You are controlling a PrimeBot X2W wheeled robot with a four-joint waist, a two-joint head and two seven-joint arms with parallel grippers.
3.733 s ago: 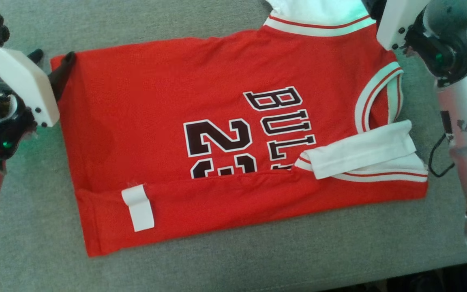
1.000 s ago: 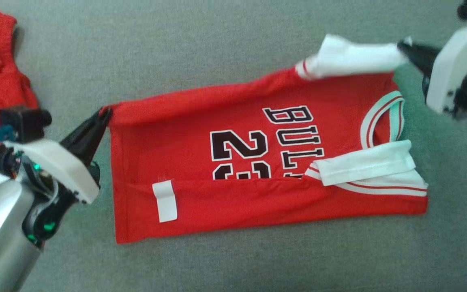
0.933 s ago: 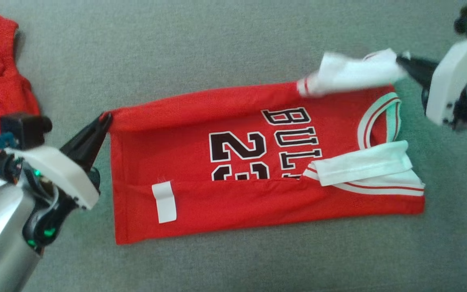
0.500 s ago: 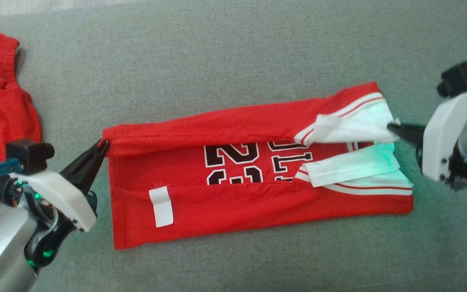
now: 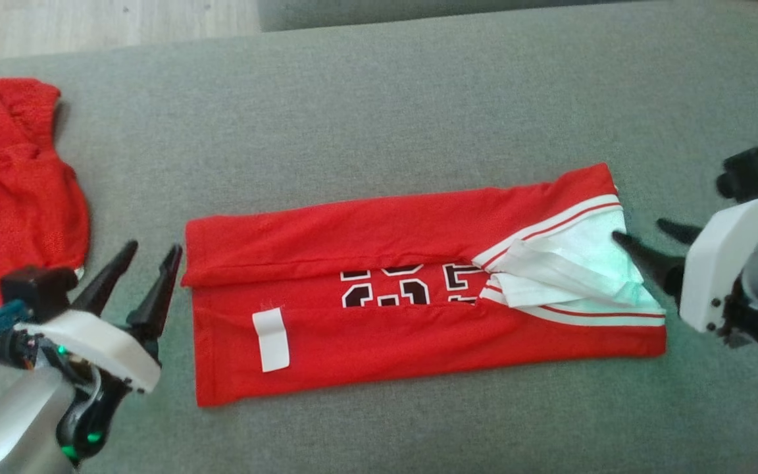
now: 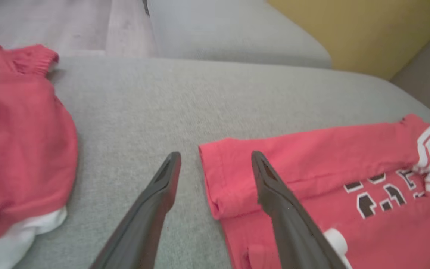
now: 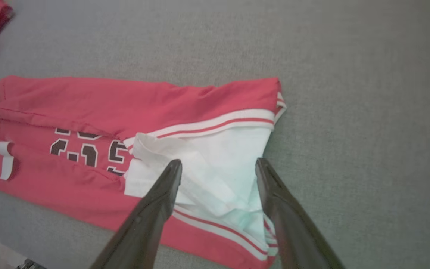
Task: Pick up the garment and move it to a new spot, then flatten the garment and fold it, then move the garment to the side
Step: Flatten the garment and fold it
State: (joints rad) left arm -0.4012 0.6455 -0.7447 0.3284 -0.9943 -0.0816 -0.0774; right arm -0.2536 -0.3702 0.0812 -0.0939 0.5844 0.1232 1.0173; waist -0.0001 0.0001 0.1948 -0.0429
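The left gripper stands with its fingers spread, just beside the jersey's left end, holding nothing. The right gripper is spread too, one tip at the white fabric on the jersey's right end. Between them the jersey lies on the grey sofa, both long edges folded in over the print. Farther left lies a red garment, with floor beyond.

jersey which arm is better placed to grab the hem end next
Left, probably: the left gripper hangs open right beside the jersey hem corner; the right gripper is at the collar end.
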